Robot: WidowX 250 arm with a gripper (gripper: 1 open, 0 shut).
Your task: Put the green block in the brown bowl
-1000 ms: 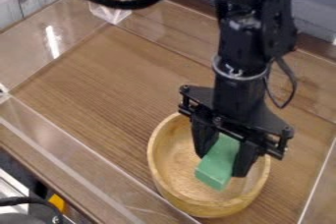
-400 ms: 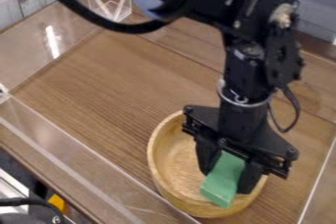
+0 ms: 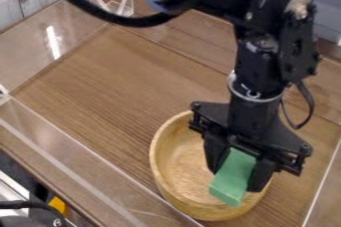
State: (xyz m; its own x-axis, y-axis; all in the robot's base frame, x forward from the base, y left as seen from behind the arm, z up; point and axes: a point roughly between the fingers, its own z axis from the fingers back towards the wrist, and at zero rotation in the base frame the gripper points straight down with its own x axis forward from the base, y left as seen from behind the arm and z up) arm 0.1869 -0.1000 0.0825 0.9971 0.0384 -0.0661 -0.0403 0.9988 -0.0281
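Gripping the green block point(image 3: 234, 179) by its upper end, the pincer point(image 3: 244, 161) holds it inside the brown bowl point(image 3: 180, 146); it looks light, rigid, slightly slick.

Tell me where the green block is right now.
The green block sits low right in the camera view, clamped in the pincer and reaching down inside the brown bowl, toward its right side.

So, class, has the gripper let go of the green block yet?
No: the gripper points straight down over the brown bowl with its jaws shut on the upper end of the green block.
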